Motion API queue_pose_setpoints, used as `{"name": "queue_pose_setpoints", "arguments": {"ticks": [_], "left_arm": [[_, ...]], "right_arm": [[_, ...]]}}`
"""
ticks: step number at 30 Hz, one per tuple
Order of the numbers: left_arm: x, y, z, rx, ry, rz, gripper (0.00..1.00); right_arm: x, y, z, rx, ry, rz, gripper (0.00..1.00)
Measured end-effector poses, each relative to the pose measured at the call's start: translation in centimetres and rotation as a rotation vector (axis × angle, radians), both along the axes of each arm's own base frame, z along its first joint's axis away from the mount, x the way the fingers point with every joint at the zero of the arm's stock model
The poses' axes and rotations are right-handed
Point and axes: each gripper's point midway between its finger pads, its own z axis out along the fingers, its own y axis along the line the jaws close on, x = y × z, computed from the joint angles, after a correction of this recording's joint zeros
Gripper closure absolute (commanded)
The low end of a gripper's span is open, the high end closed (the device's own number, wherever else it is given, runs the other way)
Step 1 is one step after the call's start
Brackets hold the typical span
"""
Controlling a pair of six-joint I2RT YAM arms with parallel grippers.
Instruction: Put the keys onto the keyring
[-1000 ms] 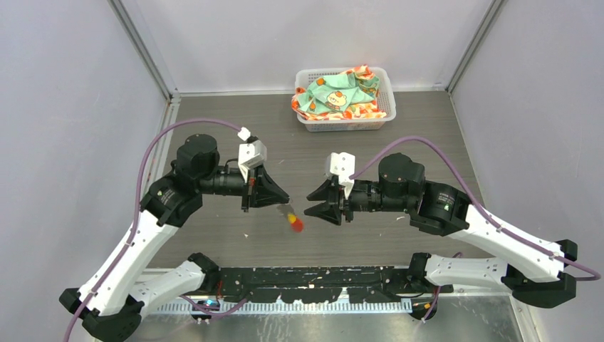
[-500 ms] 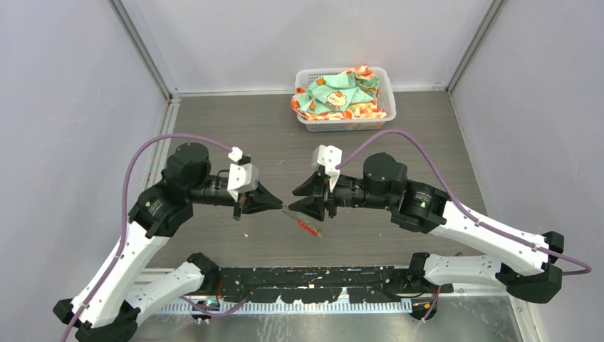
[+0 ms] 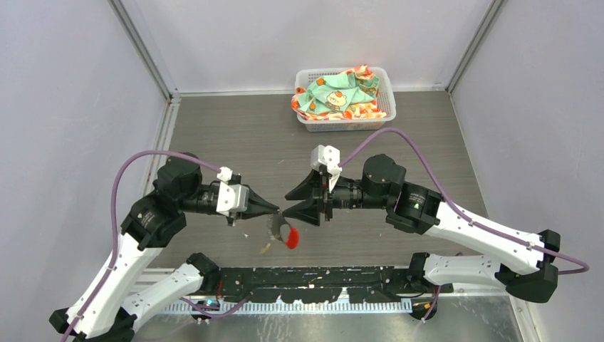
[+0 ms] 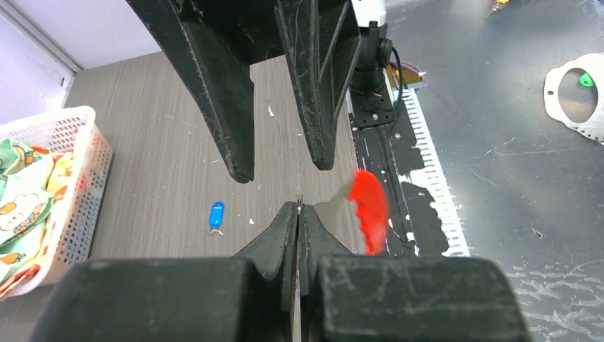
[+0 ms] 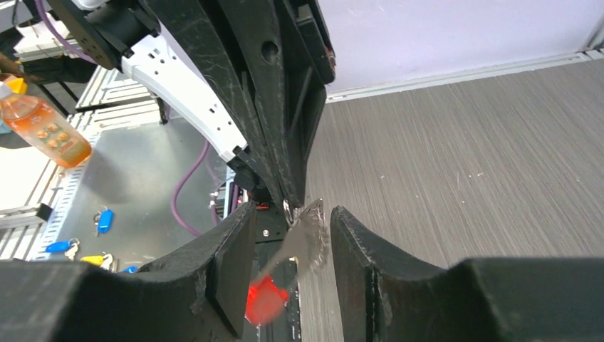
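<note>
Blur and cropped edges around the keyring (image 4: pixel 331 206).
Metal part a grey smear in the top and left wrist views; in the right wrist view a small ring shows at the left fingertips, apart from a blurred grey part; whether a key hangs on it cannot be told. Its red tag (image 4: pixel 369 210) is soft-edged with blur; in the right wrist view one side of it sits behind one of the right fingers (image 5: pixel 228 271). Left wrist view: those fingers run off the top edge; basket (image 4: pixel 78 178) cut by the left edge. Top view: yellowish blur hanging from the keyring (image 3: pixel 399 142) near the red tag, too small to identify. Right wrist view: bottle (image 5: pixel 46 128) cropped at the left edge.
</note>
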Motion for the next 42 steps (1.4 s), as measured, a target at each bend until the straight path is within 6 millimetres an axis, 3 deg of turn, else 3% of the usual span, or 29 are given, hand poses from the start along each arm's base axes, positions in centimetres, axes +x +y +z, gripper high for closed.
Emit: {"name": "queue_pose_setpoints", "arguments": {"ticks": [11,19,26,30,31,35,36,38,42], "left_arm": [[-0.1,0.0,-0.2,0.001,-0.020,-0.009,0.99],[0.0,-0.1,-0.1,-0.002,-0.025,-0.008,0.99],[0.0,-0.2,0.0,-0.005,-0.025,-0.005,0.99],[0.0,-0.2,0.0,-0.002,-0.009,0.000,0.99],[0.0,-0.2,-0.1,-0.001,-0.004,0.001,0.98],[0.3,-0.4,-0.2,0.003,0.021,0.014,0.54],[0.5,-0.4,-0.2,0.003,0.025,0.025,0.49],[0.9,-0.5,0.0,0.000,0.039,0.047,0.40],[1.3,-0.8,0.4,-0.018,0.072,0.070,0.37]], "right_arm": [[-0.7,0.8,-1.0,-0.014,0.028,0.059,0.57],[-0.9,1.2,-1.9,-0.038,0.035,0.080,0.69],[-0.8,1.4,-2.5,-0.055,0.031,0.084,0.97],[-0.7,1.4,-2.5,-0.060,0.029,0.080,0.99],[-0.7,1.4,-2.6,-0.062,0.029,0.080,0.99],[-0.7,1.3,-2.7,-0.067,0.028,0.079,0.99],[-0.8,1.3,-2.7,-0.069,0.029,0.081,0.99],[-1.2,1.2,-2.8,-0.074,0.027,0.092,0.99],[-1.5,0.5,-2.5,-0.070,0.018,0.091,0.99]]}}
